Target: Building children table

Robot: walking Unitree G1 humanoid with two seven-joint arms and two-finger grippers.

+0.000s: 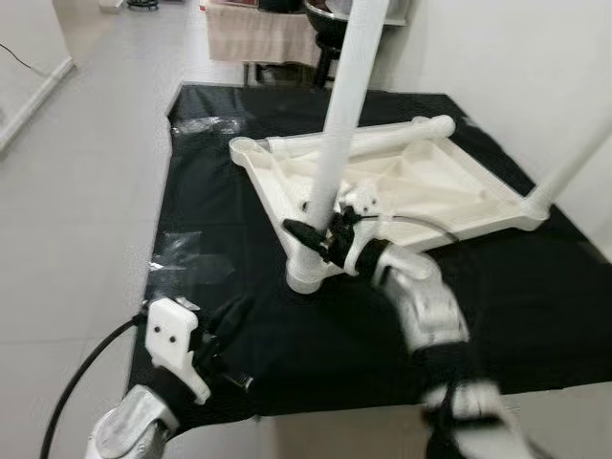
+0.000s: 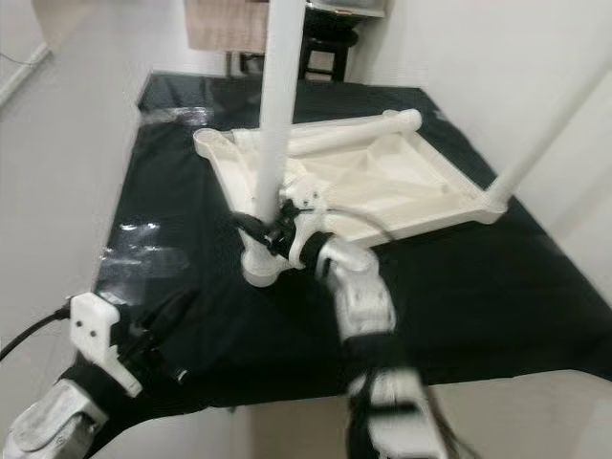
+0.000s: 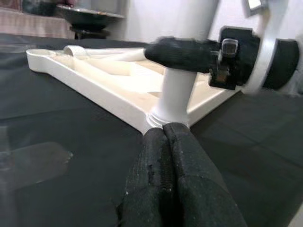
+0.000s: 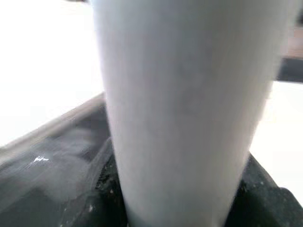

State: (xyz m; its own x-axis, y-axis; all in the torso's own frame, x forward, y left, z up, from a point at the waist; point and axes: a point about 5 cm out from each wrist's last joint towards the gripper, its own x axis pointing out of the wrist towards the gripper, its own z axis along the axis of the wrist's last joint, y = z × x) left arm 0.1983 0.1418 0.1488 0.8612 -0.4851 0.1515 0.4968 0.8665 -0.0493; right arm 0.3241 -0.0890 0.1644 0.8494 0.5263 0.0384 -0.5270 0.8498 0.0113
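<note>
A white children's tabletop (image 1: 421,182) lies upside down on a black sheet (image 1: 287,335). One white leg (image 1: 339,124) stands upright in its near corner socket (image 1: 308,273). My right gripper (image 1: 320,239) is shut on this leg just above the socket; in the right wrist view the leg (image 4: 184,109) sits between the dark fingers. A second leg (image 1: 574,163) rises from the right corner, and a third (image 1: 382,139) lies along the far edge. My left gripper (image 3: 163,130) hovers low over the sheet, shut and empty, a short way in front of the socket.
Crumpled clear plastic (image 1: 177,249) lies on the sheet's left side. A black cable (image 1: 86,373) trails from my left arm over the grey floor. A cloth-covered table and a dark stool (image 1: 287,33) stand at the back. A white wall runs along the right.
</note>
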